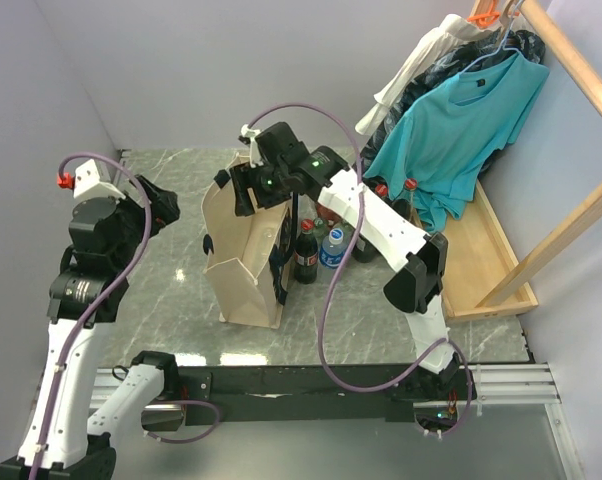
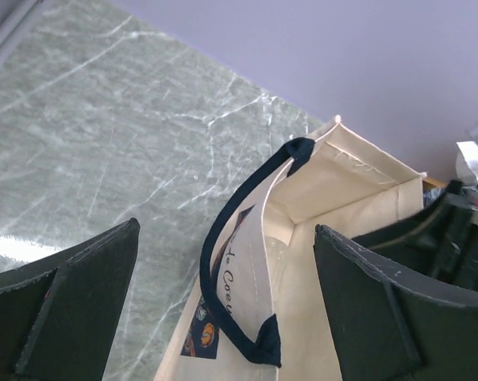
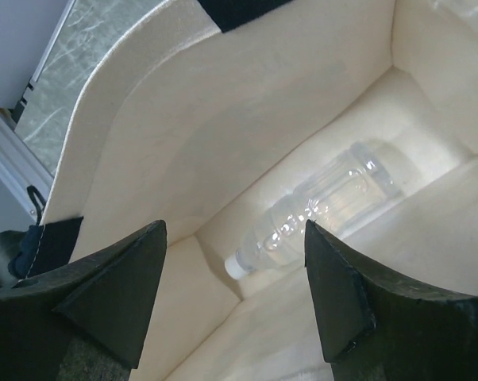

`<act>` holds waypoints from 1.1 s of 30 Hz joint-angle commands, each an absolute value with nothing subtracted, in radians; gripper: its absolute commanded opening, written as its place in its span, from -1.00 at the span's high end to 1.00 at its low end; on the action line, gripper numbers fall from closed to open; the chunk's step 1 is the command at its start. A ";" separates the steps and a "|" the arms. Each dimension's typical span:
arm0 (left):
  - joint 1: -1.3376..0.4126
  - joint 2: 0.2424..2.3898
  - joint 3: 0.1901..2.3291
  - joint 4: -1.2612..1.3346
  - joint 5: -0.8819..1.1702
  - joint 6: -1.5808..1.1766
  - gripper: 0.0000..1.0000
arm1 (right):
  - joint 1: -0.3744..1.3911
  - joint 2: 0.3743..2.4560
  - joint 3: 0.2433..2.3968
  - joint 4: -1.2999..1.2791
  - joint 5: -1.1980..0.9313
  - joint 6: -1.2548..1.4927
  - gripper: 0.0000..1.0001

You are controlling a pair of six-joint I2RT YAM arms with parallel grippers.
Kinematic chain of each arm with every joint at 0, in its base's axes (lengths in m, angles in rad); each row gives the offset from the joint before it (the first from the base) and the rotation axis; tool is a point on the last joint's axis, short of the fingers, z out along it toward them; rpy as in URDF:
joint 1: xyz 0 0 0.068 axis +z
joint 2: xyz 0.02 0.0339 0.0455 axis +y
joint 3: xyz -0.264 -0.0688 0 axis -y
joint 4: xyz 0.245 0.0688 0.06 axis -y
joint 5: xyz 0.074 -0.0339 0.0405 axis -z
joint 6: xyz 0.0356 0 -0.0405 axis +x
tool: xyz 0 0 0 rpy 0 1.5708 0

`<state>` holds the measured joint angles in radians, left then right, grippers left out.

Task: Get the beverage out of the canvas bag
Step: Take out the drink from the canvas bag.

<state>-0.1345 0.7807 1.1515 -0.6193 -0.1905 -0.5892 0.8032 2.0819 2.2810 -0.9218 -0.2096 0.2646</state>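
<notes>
Top external view, starting at the left: finding the left gripper [image 1: 164, 208] at nine o'clock from the canvas bag [image 1: 243, 270], hanging above the marble table [image 1: 171, 300] well apart from the bag. Moving on to the bag itself, standing upright at the middle of the table, mouth open upward. Noting the right gripper [image 1: 246, 190] at the bag's twelve o'clock end, tipped down over the opening. Passing to three o'clock from the bag and seeing a cola bottle [image 1: 306, 250] and a blue-labelled water bottle [image 1: 332, 248] standing just beside it, then a teal shirt [image 1: 461, 130] hanging at two o'clock over a wooden tray [image 1: 481, 270]. Switching to the left wrist view: seeing the left gripper [image 2: 225, 230] spread wide and grasping nothing, looking down past a navy handle [image 2: 215, 262] onto the bag's [image 2: 334, 182] rim. Switching to the right wrist view: seeing the right gripper [image 3: 233, 230] released too, fingers apart with nothing between them, peering into the bag [image 3: 183, 135]. Finding the beverage [image 3: 318, 206], a clear plastic bottle, lying on its side on the bag's floor, white cap pointing to eight o'clock, base to two o'clock, touched by neither finger.
</notes>
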 commanded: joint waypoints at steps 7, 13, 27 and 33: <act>-0.137 0.761 1.135 -0.647 -0.253 -0.689 -0.93 | 0.772 2.039 2.232 -0.996 -0.268 0.262 -0.52; -0.137 0.772 1.083 -0.649 -0.227 -0.698 -0.93 | 0.764 2.031 2.148 -1.020 -0.284 0.273 -0.50; -0.137 0.933 1.046 -0.571 -0.175 -0.650 -0.93 | 0.781 2.143 2.212 -1.069 -0.336 0.278 -0.50; -0.137 1.034 1.084 -0.529 -0.153 -0.632 -0.94 | 0.778 2.250 2.361 -1.137 -0.327 0.288 -0.51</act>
<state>-0.1345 0.9962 1.0374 -0.5888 -0.1799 -0.6636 0.7765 2.1857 2.2459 -1.0664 -0.3195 0.2802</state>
